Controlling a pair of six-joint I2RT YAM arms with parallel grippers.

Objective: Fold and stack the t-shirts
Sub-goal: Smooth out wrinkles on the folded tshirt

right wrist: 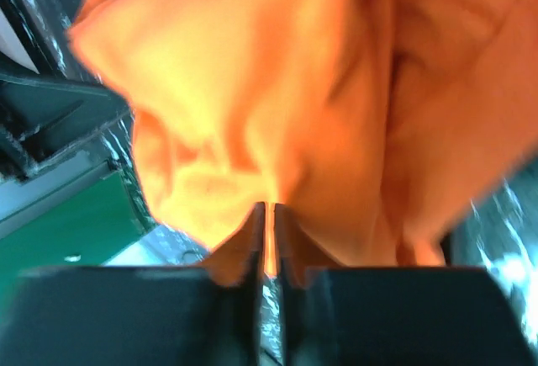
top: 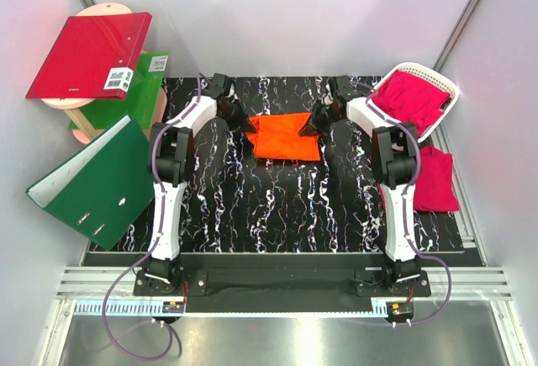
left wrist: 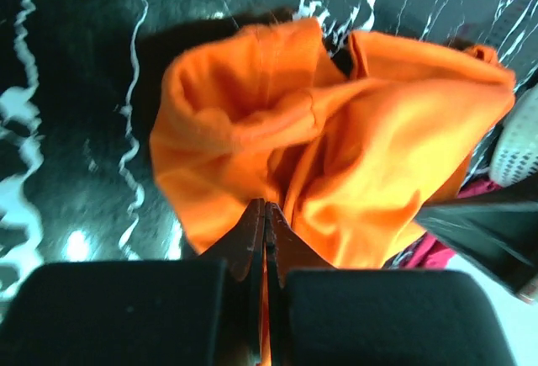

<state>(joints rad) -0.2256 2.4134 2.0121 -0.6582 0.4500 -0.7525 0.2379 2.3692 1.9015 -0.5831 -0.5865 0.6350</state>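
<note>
The bright orange t-shirt (top: 286,137) lies partly folded at the far middle of the black marbled table (top: 277,214). My left gripper (top: 250,124) is at its left edge, shut on the cloth. Up close, orange fabric (left wrist: 361,147) bunches beyond the closed left gripper (left wrist: 266,206). At the shirt's right edge my right gripper (top: 309,126) pinches it too. In the right wrist view the right gripper (right wrist: 269,208) shows a thin sliver of orange cloth (right wrist: 252,88) between its jaws. One magenta-pink t-shirt (top: 412,97) sits in the white basket (top: 445,88). Another pink t-shirt (top: 433,181) lies on the table's right side.
A red ring binder (top: 88,55) rests on a wooden stand at the back left, with a green binder (top: 139,92) below it. Another green binder (top: 101,181) leans open at the table's left edge. White walls close in on all sides.
</note>
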